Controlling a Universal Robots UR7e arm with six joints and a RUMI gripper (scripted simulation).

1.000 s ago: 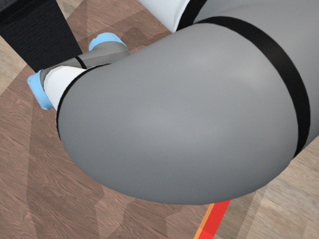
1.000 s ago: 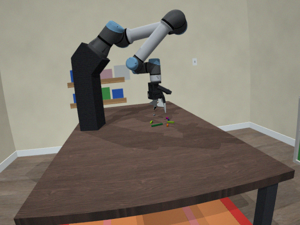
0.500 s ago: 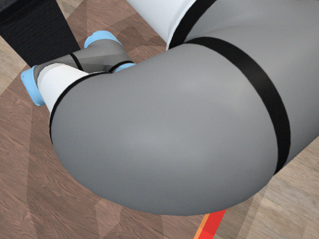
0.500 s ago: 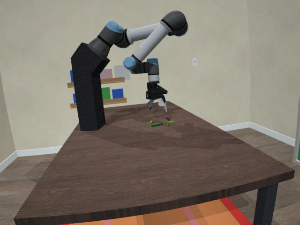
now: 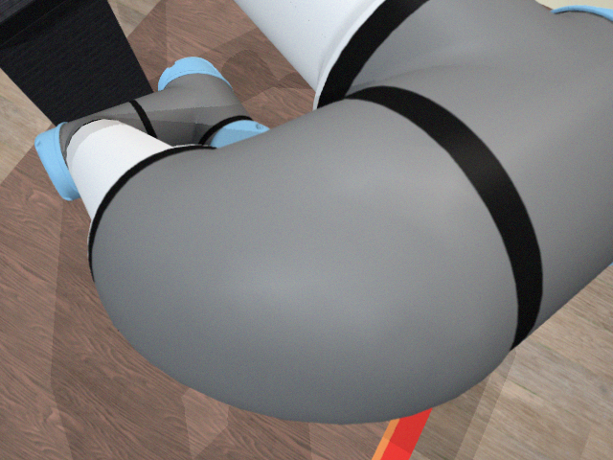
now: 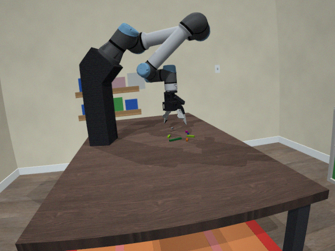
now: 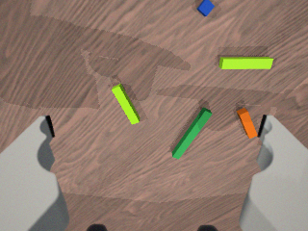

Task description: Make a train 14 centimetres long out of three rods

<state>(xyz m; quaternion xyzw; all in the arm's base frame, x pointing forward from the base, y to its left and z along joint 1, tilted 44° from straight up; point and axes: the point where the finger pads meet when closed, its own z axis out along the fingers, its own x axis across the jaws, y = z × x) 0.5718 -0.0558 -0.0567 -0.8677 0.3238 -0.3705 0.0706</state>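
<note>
Two lime rods [image 7: 125, 104] [image 7: 246, 64] [image 6: 168, 136] [image 6: 190, 136] lie flat, long axes angled apart.

The claw [image 6: 175, 123] has shifted slightly toward the black pedestal [image 6: 98, 107] and turned, its fingers now showing wider apart in the exterior view. The arm's grey elbow [image 5: 306, 272] [image 6: 195, 25] has slid down-left in the top view, uncovering a blue wrist cap [image 5: 238, 132].
</note>
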